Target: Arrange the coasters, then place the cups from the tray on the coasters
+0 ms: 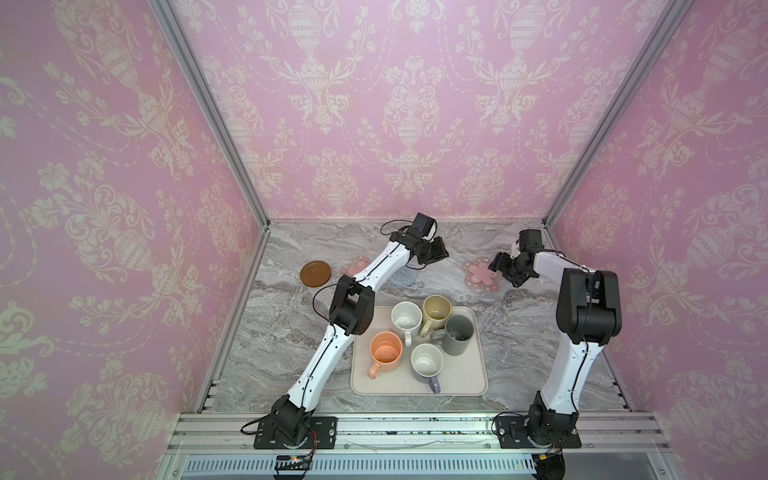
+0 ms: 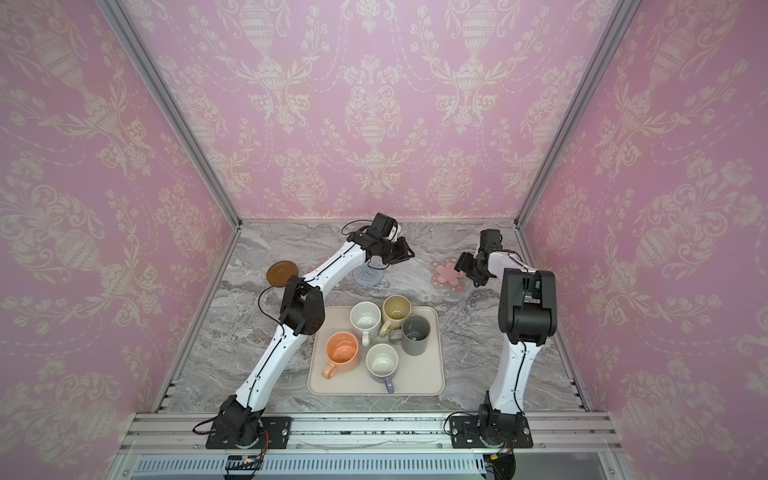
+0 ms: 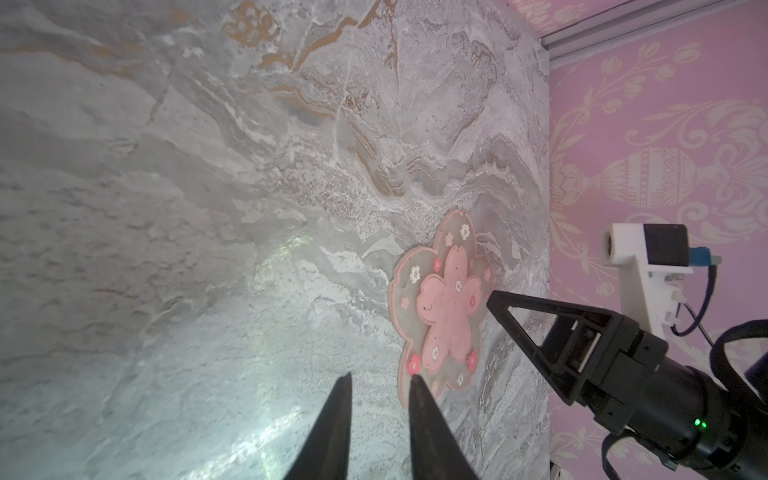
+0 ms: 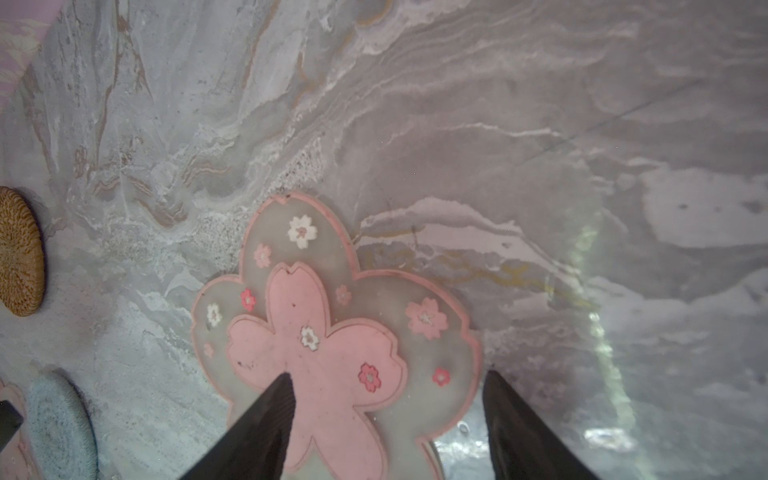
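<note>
Right gripper (image 4: 388, 375) hung spread, empty, over pink flower coaster (image 4: 316, 316) | left gripper (image 3: 381, 375) narrowly parted, empty | coaster judged thin, floppy: pinch petal edge.

Grey-veined marble table (image 1: 291, 328), pink damask walls (image 1: 411, 104), pink flower coaster (image 1: 482, 273), blue crocheted coaster (image 2: 367, 275), brown coaster (image 1: 316, 273)

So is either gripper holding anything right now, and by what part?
Nothing is held. The left gripper is slightly open and empty; the right gripper is open over the pink flower coaster, which lies flat, not pinched.
</note>
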